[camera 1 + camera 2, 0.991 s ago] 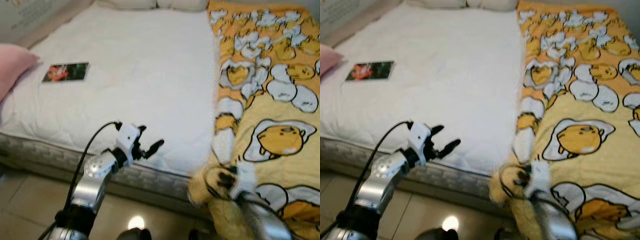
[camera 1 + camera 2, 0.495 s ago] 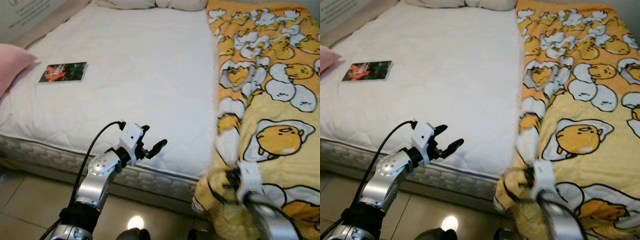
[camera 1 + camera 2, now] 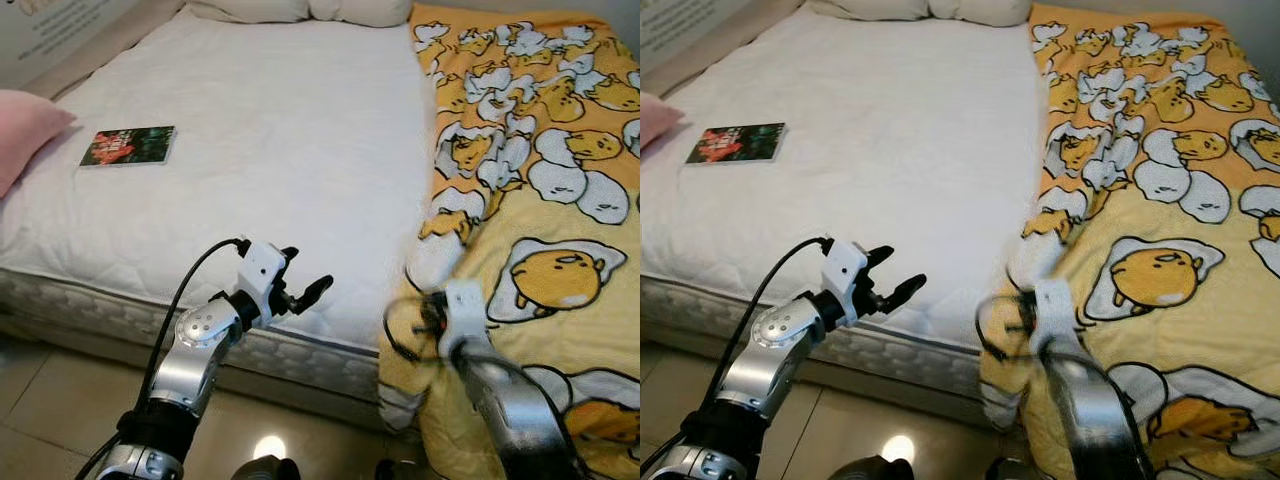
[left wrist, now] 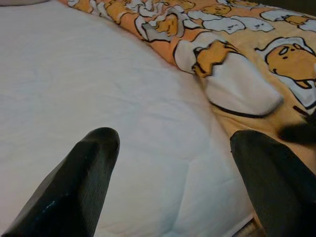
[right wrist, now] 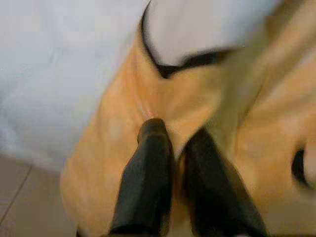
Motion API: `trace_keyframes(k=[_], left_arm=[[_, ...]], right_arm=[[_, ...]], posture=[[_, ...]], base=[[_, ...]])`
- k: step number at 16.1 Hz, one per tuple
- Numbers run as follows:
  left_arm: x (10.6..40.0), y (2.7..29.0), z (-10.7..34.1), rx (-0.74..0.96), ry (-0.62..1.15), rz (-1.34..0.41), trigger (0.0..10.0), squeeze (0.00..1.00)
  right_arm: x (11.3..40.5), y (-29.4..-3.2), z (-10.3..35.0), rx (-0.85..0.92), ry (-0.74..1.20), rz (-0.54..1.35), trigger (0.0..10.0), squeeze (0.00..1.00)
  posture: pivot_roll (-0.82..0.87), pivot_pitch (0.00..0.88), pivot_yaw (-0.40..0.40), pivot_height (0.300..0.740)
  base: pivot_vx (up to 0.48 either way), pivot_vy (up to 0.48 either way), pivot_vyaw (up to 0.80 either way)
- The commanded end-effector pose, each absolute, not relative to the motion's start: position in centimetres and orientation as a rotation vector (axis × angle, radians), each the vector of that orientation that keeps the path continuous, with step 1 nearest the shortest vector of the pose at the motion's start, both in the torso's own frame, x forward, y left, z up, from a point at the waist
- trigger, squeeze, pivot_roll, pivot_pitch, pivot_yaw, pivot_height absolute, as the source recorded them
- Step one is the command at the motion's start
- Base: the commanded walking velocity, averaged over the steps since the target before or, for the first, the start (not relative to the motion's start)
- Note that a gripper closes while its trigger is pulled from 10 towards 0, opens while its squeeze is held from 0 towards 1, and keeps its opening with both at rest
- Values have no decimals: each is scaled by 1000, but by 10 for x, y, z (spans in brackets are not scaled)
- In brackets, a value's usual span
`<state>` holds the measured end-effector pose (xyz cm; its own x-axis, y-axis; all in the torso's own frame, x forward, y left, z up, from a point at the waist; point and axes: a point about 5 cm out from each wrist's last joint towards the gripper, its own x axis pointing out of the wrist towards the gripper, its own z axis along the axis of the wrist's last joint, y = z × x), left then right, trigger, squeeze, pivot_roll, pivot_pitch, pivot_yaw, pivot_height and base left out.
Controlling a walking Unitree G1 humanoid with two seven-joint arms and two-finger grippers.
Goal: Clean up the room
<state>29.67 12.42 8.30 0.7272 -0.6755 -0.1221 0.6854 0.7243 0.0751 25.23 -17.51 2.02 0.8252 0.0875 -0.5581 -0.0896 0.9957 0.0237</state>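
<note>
A yellow blanket (image 3: 540, 200) printed with egg figures covers the right side of the bed's white mattress (image 3: 270, 130). My right gripper (image 5: 177, 131) is shut on the blanket's front left edge, and the cloth bunches around its fingers (image 5: 150, 148). Its white wrist (image 3: 460, 305) shows at the mattress's front edge. My left gripper (image 3: 306, 272) is open and hovers over the front edge of the bare mattress, left of the blanket. Nothing lies between its fingers (image 4: 94, 148). A small book (image 3: 128, 146) with a dark cover rests on the mattress at the left.
A pink pillow (image 3: 25, 130) lies at the bed's left edge. White pillows (image 3: 300, 10) sit at the head of the bed. Beige floor tiles (image 3: 50, 400) run along the front of the bed, below my arms.
My right gripper has moved up and to the left, pulling the blanket's front edge with it. The left arm has hardly moved.
</note>
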Motion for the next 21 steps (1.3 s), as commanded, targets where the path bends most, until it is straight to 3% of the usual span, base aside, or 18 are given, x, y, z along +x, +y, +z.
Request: trace_keyframes(k=[1, 3, 5, 7, 8, 9, 10, 15, 18, 19, 21], left_arm=[[295, 128, 83, 125, 89, -742, 10000, 0], [296, 128, 83, 120, 90, -741, 10000, 0], [298, 125, 83, 112, 90, -749, 10000, 0], [300, 122, 83, 110, 89, -763, 10000, 0], [302, 119, 84, 109, 87, -771, 10000, 0], [303, 118, 85, 109, 86, -774, 10000, 0], [304, 117, 85, 109, 85, -777, 10000, 0], [294, 105, 84, 111, 75, -836, 10000, 0], [274, 115, 77, 115, 118, -845, 10000, 0], [270, 120, 76, 121, 126, -836, 10000, 0], [265, 128, 78, 123, 129, -805, 10000, 0]], right_arm=[[228, -181, 10, -6, 673, 104, 10000, 1000], [195, -188, -1, -29, 740, 94, 10000, 1000], [182, -197, -4, -82, 755, 77, 10000, 1000], [189, -204, 7, -117, 712, 40, 10000, 1000], [216, -201, 32, -120, 544, 18, 10000, 1000], [227, -197, 40, -107, 497, 24, 10000, 1000], [244, -190, 47, -98, 453, 33, 10000, 0], [297, -174, 50, -88, 412, 15, 10000, 0], [333, -157, 58, -48, 380, 57, 10000, 0], [340, -150, 66, -66, 332, 83, 10000, 1000], [349, -138, 78, -105, 269, 124, 10000, 1000]], posture=[[-65, 71, 34, 740], [-90, 74, 35, 740], [-117, 74, 40, 740], [-130, 70, 49, 740], [-136, 65, 60, 740], [-135, 62, 64, 740], [-131, 62, 66, 740], [-74, 88, 73, 740], [-1, 135, 81, 740], [20, 142, 78, 740], [48, 145, 62, 740]], base=[[0, 0, 0], [0, 0, 0], [0, 0, 0], [0, 0, 0], [0, 0, 0], [0, 0, 0], [0, 0, 0], [0, 0, 0], [0, 0, 0], [0, 0, 0], [0, 0, 0]])
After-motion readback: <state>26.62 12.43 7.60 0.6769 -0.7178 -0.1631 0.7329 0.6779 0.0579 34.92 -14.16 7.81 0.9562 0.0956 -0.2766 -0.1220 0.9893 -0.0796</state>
